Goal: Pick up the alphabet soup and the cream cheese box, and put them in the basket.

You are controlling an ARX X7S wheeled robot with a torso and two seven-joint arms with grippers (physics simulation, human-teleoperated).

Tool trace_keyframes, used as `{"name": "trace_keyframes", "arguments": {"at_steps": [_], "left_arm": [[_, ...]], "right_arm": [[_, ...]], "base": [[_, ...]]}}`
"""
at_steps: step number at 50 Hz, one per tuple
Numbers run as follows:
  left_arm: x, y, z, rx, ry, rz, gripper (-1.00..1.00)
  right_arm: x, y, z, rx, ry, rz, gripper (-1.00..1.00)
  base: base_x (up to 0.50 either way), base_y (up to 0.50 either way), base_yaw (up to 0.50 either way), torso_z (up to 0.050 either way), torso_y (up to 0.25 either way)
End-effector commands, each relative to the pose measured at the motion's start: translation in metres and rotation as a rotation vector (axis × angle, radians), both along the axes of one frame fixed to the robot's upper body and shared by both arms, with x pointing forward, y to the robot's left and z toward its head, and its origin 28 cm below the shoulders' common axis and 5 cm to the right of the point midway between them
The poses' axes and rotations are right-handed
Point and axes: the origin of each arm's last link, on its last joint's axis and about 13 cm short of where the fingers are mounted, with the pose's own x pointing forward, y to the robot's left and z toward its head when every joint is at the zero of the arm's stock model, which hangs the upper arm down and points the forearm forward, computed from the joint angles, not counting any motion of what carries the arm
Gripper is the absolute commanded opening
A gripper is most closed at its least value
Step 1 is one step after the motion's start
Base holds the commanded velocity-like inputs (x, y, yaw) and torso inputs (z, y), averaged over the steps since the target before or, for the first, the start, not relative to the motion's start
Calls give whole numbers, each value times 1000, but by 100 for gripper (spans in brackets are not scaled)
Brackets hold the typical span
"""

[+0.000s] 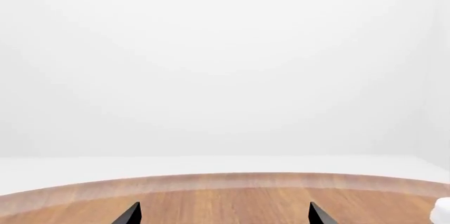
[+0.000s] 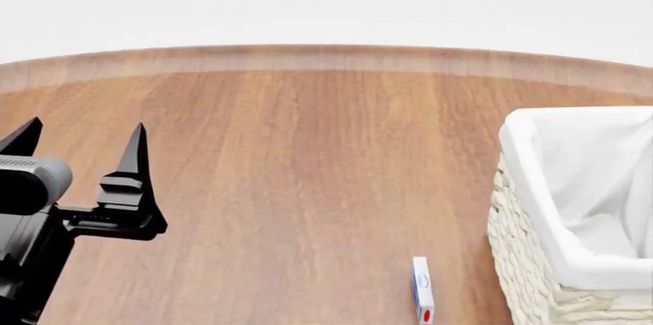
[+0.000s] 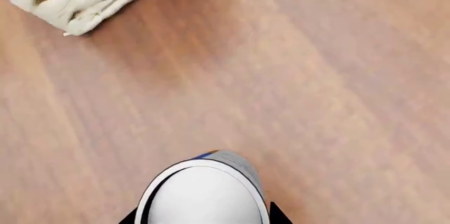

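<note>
The left gripper [image 2: 82, 138] hangs over the wooden worktop [image 2: 306, 172] with its jaws spread and nothing between them. The right gripper [image 3: 202, 218] is out of the head view; its wrist view shows only two dark tips on either side of the alphabet soup [image 3: 204, 192], seen from above, and a grip cannot be told. The cream cheese box [image 2: 423, 289] lies near the basket [image 2: 531, 264], both cut off by the picture edge

Left tool [image 1: 223, 214]: two dark fingertips [image 1: 129, 214] spread apart above the wooden table [image 1: 225, 197], whose curved far edge meets a plain white background.
</note>
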Motion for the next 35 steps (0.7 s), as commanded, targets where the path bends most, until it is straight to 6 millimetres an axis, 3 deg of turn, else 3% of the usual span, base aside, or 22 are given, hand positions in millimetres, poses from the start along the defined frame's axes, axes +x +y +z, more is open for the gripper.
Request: {"name": "trace_keyframes", "arguments": {"at_steps": [1,4,10,20,26,35], "left_arm": [[0,1,1,-4,-1,1,100],[0,1,0,-4,0,2,100],[1,2,1,-7,0,3,100],[1,2,1,-7,0,5,100],[1,2,2,-10,-1,6,100],[2,3,3,-11,-2,11,100]], "right_arm": [[19,12,85,-121,-156,82,-100],[24,16,109,-153,-196,99,-100],[26,21,132,-191,-230,121,-100],[36,26,145,-225,-287,151,-100],[55,30,163,-354,-388,187,-100],[80,31,178,-406,-512,211,-100]], "base": [[0,0,0,0,0],[0,0,0,0,0],[0,0,0,0,0],[0,0,0,0,0],[0,0,0,0,0],[0,0,0,0,0]]}}
